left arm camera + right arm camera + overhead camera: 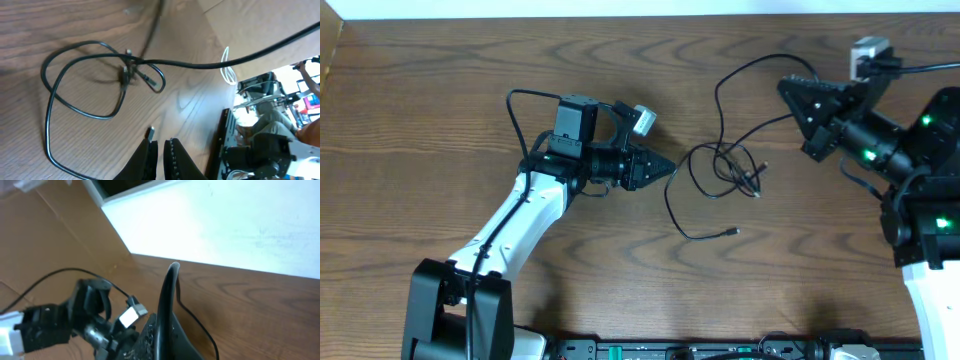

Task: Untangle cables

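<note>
Thin black cables [725,165] lie knotted on the wooden table between my two arms; the left wrist view shows the knot [132,70] with wide loops around it. One loose plug end [733,232] rests near the front, well clear of my left fingertips [150,133]. My left gripper [670,168] [161,145] points at the tangle from the left, shut to a sliver, with nothing between its fingers. Right of the tangle, my right gripper [785,85] [167,325] is shut on a black cable [170,280], which arcs up out of the jaws and trails back to the table.
The left arm's thicker black cord [520,110] loops behind its wrist. A black equipment rail [720,350] runs along the table's front edge. A white wire loop [229,72] shows past the table edge in the left wrist view. A white surface [225,220] lies beyond the far edge.
</note>
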{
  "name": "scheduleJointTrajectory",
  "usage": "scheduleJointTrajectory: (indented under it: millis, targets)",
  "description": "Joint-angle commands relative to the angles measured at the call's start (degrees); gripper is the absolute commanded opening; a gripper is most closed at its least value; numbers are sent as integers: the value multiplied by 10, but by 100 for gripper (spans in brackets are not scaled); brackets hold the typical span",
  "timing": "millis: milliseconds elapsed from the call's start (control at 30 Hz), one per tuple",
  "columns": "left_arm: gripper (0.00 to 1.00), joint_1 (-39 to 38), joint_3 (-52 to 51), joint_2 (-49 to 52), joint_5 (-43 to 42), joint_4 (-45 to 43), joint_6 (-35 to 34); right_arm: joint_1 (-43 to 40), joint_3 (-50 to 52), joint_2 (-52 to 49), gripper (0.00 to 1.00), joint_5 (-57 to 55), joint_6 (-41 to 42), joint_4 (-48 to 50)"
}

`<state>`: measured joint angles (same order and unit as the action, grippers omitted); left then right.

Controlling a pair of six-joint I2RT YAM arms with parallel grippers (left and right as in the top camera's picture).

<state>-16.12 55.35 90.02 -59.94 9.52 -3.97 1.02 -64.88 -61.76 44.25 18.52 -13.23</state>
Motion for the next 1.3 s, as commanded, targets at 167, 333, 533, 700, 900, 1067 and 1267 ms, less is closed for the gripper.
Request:
scheduleJointTrajectory:
  millis: [167,333,533,700,900,1067,1267]
  targets:
    - [15,-18,-1,3,34,6,49,-19,-18,5,1,47,51,15]
    - [17,-45,-14,3,136,10,45,-21,-18,6,1,56,72,27]
    - [17,-83,-20,3,292,10,2,-22,-18,6,1,74,71,0]
    - [17,-115,-21,15,336,-22,18,-22,-18,5,1,196,77,7]
    - [32,-141,-20,56,315,-76,18,-22,-18,8,1,295,128,61]
    - [41,-148,-20,94,275,-119,14,-43,-18,10,1,306,146,71]
    - [49,-148,-21,103,276,-162,0,-82,-18,10,1,348,158,71]
